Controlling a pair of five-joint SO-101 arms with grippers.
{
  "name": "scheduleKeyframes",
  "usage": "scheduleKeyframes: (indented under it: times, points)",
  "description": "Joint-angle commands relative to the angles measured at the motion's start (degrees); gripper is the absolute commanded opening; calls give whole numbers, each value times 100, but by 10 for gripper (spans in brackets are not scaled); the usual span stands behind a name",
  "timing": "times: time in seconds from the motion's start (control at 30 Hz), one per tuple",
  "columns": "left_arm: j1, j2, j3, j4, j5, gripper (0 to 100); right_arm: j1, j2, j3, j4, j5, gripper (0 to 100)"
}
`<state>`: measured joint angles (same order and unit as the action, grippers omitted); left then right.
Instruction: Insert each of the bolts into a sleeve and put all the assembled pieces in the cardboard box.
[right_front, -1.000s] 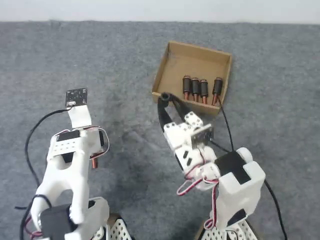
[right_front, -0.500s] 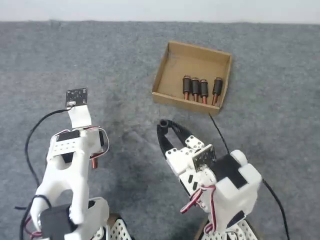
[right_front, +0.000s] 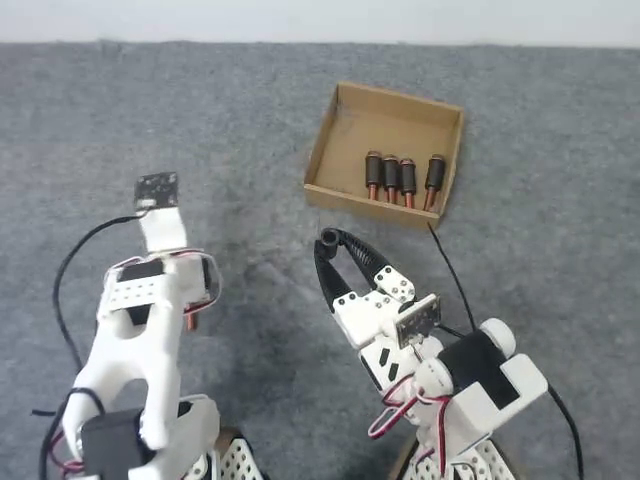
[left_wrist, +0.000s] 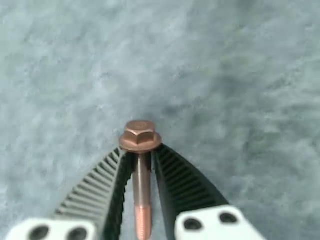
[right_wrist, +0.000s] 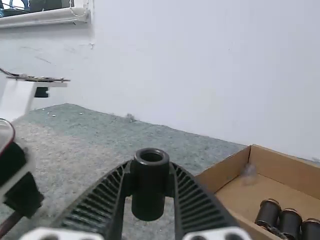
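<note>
Left wrist view: left gripper (left_wrist: 141, 152) clamps bolt (left_wrist: 140, 136) (right gripper (right_wrist: 150, 169) clamps sleeve (right_wrist: 149, 187)).

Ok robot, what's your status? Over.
Left gripper shut on a bolt. Right gripper shut on a sleeve. Four finished pieces in the box. Bare carpet between both grippers.

White plastic left arm (right_front: 130, 350) and right arm (right_front: 495, 390) carried black servo motors (right_front: 470, 355), thin black cables (right_front: 56, 300) and black ribbed fingers (left_wrist: 177, 185).
</note>
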<state>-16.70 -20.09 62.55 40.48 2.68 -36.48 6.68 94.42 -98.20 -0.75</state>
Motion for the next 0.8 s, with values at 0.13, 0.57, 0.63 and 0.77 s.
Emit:
scheduleKeyframes:
  times: [0.13, 0.57, 0.63, 0.77]
  points:
    - [774, -782, -435, -686, 0, 9, -92, 92, 88, -4, 123, 6]
    - [2031, -3596, -312, -1451, 9, 9, -92, 215, 62, -40, 141, 6]
    - [2163, -3886, -198, -1811, 9, 9, -92, 215, 62, -40, 141, 6]
    - [2426, -4237, -119, -1916, 9, 9, -92, 215, 62, -40, 141, 6]
